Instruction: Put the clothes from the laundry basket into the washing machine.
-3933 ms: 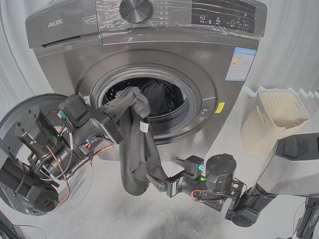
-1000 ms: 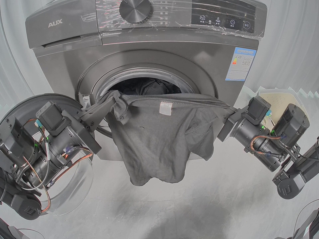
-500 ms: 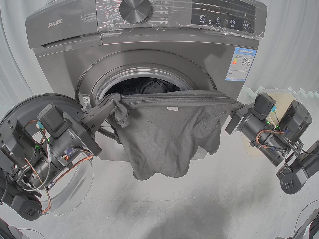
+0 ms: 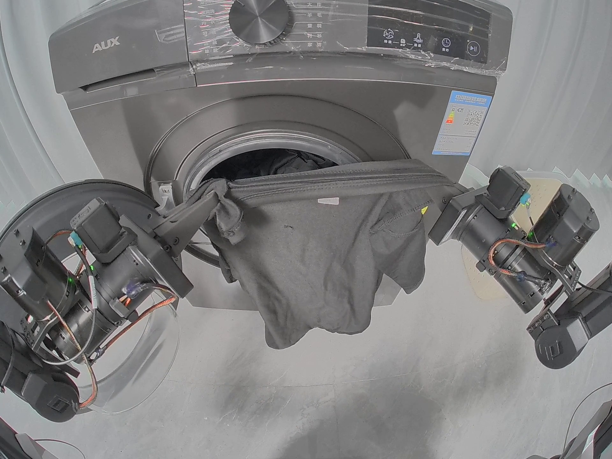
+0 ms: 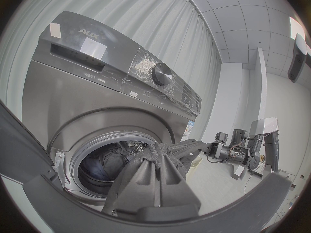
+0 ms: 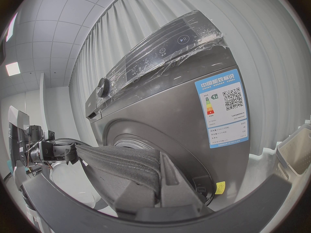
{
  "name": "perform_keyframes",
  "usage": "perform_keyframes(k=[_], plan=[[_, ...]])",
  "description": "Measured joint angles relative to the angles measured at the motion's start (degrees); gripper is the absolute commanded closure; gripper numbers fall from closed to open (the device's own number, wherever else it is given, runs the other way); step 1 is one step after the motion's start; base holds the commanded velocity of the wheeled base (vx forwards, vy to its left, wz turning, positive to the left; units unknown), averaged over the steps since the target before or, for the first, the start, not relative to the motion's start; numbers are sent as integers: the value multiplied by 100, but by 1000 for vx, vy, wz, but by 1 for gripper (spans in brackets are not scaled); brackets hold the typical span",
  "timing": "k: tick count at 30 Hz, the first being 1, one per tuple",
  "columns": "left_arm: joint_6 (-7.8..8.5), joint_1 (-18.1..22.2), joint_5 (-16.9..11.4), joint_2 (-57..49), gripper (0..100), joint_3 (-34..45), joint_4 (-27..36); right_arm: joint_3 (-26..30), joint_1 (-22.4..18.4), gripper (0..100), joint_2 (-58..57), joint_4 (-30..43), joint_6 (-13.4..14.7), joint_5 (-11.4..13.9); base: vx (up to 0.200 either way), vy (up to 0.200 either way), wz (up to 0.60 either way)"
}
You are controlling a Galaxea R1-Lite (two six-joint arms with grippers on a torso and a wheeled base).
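left gripper (image 4: 205,204) is clamped on one end of the shirt (image 4: 312,250), right gripper (image 4: 448,197) clamped on the other. the cloth hangs stretched across the washer (image 4: 287,100) mouth, probably held wide so it clears the rim going in. dark clothes (image 4: 274,160) lie inside.

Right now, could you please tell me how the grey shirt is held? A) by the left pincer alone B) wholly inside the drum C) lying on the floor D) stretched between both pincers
D: the left pincer and the right pincer each clamp one end of the grey shirt, hanging before the washing machine.
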Motion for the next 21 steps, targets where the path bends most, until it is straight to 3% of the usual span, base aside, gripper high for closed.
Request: perform_keyframes(k=[21], plan=[[90,-2,-9,4,100,52,0,113,0,100,-2,-28,-5,24,0,0,0]])
